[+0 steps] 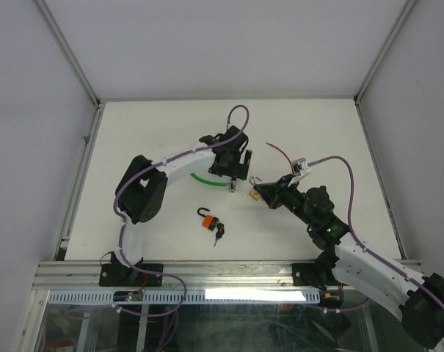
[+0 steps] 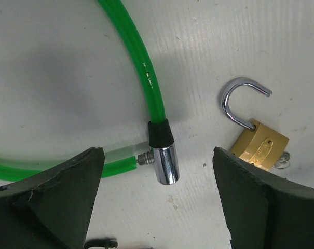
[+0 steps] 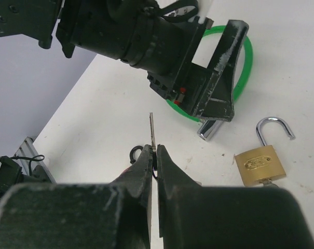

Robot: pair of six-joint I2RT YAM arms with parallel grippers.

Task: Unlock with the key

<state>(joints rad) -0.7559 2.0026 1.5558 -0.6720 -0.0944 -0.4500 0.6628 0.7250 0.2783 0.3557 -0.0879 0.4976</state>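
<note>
White desk [image 1: 170, 132], matte, faintly ribbed and scuffed up close; plain white walls at back [image 1: 229, 44], left [image 1: 23, 110] and right [image 1: 427, 110]; slanted aluminium posts [image 1: 67, 51] at both back corners; aluminium rail [image 1: 229, 273] along desk's near edge; white slotted cable duct [image 1: 170, 296] just below rail; glass panel [image 1: 207, 330] beneath, clutter behind it unclear.

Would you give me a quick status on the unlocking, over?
Left tool open, over cable lock. Right tool shut on key. Padlock shackle open. Nothing lies between key and padlock.
</note>
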